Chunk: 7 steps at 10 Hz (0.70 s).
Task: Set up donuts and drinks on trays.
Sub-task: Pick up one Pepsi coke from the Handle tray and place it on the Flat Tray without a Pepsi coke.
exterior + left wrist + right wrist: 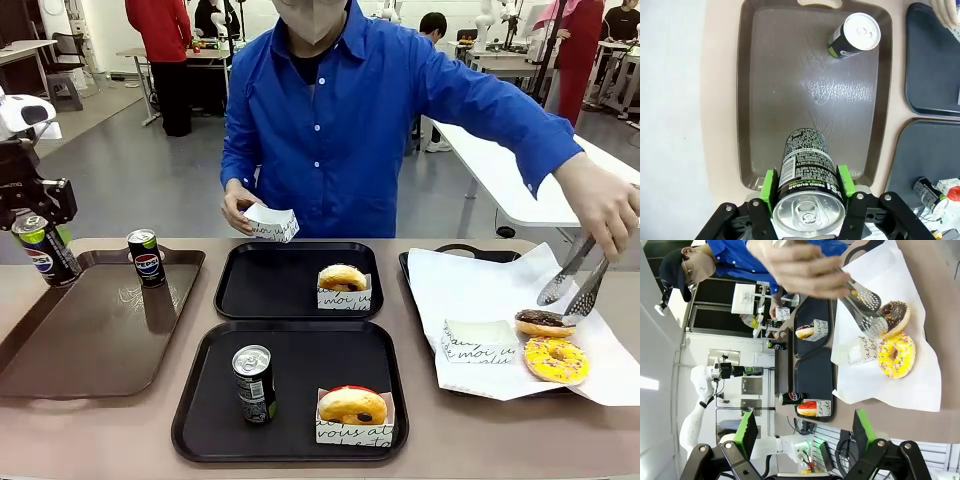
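Note:
My left gripper [36,230] is shut on a black drink can [42,252], tilted over the left end of the brown tray [90,340]. The left wrist view shows its green pads [770,185] clamping that can [807,170]. A second can [147,258] stands on the brown tray. The near black tray [320,360] holds a can [254,383] and a sleeved donut [353,408]. The far black tray [265,285] holds one sleeved donut [343,282]. My right gripper [805,432] is open and holds nothing, to the right of the paper-lined tray.
The person across the table holds an empty paper sleeve [271,223] in one hand and tongs [573,285] in the other. The tongs hover by a chocolate donut [543,322]. A yellow sprinkled donut [556,360] and an empty sleeve [480,340] lie on the white paper [470,285].

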Tool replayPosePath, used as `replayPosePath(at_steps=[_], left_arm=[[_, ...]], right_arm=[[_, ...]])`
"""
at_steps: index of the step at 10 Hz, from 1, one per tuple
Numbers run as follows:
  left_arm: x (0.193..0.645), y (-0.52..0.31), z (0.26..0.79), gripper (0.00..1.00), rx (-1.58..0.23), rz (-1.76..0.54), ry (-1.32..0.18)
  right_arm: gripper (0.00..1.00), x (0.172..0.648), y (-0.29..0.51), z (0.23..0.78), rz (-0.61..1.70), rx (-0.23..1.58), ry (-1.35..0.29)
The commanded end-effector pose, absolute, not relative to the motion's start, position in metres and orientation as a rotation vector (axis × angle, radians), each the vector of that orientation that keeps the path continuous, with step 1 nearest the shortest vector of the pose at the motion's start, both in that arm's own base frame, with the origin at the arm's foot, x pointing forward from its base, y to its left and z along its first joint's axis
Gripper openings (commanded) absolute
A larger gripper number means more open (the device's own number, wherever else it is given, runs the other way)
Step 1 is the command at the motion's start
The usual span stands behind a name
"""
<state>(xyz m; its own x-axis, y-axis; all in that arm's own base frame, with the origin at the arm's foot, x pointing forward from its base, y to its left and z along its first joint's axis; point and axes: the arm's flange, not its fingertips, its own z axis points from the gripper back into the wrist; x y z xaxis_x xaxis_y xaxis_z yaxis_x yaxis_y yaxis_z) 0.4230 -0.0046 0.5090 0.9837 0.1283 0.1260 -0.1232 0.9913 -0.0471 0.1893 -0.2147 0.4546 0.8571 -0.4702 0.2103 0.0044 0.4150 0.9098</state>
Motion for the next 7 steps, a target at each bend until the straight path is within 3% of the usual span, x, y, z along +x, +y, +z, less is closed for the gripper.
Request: replayPosePath(at_steps=[1,3,4,7], left_arm=[[0.426,-0.007,0.502,0.00,-0.036,0.115,-0.116],[0.426,-0.007,0.502,0.00,-0.036,0.115,-0.116],[0.425,-0.006,0.502,0.58,-0.037,0.124,-0.114],[0.428,-0.077,0.527,0.58,-0.110,0.023,-0.140]], right_arm=[[1.00,0.191,-0.217,0.455,-0.299,1.134,-0.501],[1.00,0.191,-0.217,0.455,-0.299,1.134,-0.501],[1.00,0.191,-0.217,0.455,-0.299,1.134,-0.501],[1.00,0.191,-0.217,0.455,-0.299,1.134,-0.501]])
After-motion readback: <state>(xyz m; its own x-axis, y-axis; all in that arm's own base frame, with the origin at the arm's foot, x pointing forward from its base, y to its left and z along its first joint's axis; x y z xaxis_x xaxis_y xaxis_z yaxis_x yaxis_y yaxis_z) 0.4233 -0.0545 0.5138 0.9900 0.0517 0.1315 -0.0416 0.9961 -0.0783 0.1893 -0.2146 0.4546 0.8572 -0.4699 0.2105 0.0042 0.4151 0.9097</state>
